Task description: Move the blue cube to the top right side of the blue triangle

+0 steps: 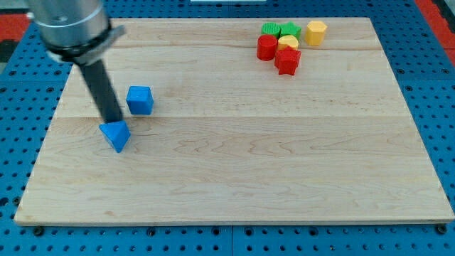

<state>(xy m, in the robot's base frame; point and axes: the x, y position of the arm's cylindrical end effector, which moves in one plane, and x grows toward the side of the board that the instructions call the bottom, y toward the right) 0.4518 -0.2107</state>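
The blue cube (140,99) sits on the wooden board (242,156) at the view's left. The blue triangle (115,135) lies just below and to the left of the cube. My tip (113,120) is at the triangle's top edge, left of the cube and a small gap away from it. The dark rod rises from there up to the view's top left.
A cluster of blocks stands at the view's top right: a green block (271,29), a green star (289,30), a yellow hexagon (316,32), a red cylinder (266,47), a yellow block (288,43) and a red star (288,62).
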